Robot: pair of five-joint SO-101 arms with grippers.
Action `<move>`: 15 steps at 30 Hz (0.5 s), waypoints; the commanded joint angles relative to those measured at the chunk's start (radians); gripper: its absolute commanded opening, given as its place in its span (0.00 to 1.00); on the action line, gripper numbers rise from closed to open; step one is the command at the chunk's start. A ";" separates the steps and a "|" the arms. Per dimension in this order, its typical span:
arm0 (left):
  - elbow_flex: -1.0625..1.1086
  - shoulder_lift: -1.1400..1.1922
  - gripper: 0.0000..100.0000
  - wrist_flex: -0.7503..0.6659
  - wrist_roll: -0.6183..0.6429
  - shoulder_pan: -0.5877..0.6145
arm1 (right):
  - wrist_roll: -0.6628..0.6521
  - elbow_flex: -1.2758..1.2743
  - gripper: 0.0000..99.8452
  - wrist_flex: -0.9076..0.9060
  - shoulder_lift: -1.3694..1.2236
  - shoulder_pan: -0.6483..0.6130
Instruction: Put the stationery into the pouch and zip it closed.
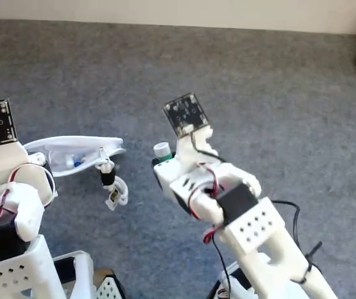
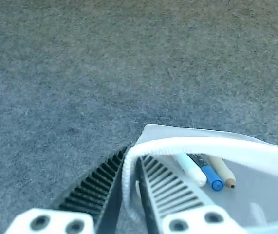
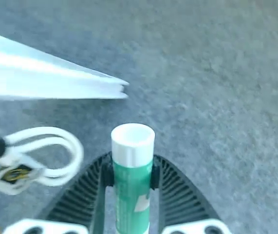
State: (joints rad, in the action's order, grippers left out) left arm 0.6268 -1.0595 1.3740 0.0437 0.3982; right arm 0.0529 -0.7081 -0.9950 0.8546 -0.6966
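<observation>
Glue stick (image 3: 132, 146), green with a white cap, stands pinched between the two fingers of your right hand (image 3: 130, 173), just off the pointed corner of the pouch (image 3: 56, 80). Judge the glue stick light, stiff and smooth-sided, so it may slip or swivel if the pinch loosens. The hold round its body below the cap looks sound.

The pouch is held up above the grey table (image 1: 277, 93) by the left arm, and your left hand (image 2: 135, 165) is pressed together on its white rim. It looks thin, soft and floppy, so expect the mouth to sag unless you hold that rim up. Inside lie a white pen (image 2: 190, 168), a blue pen (image 2: 209, 178) and a pencil (image 2: 224, 173). For zipping, the looped strap (image 3: 51, 151) at the pouch's end looks easiest to take, though you cannot tell where the slider sits.
</observation>
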 commanded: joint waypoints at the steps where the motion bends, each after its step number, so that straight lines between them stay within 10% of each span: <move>1: 0.019 0.024 0.01 -0.006 0.009 0.010 | 0.011 -0.028 0.00 0.071 0.117 -0.051; 15: 0.021 0.024 0.01 -0.006 0.009 0.010 | 0.005 -0.375 0.00 0.489 0.552 -0.220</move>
State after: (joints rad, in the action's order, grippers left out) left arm 0.6268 -1.0595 1.3740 0.0437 0.3982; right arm 0.0529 -1.0610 -0.6237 1.3241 -0.8823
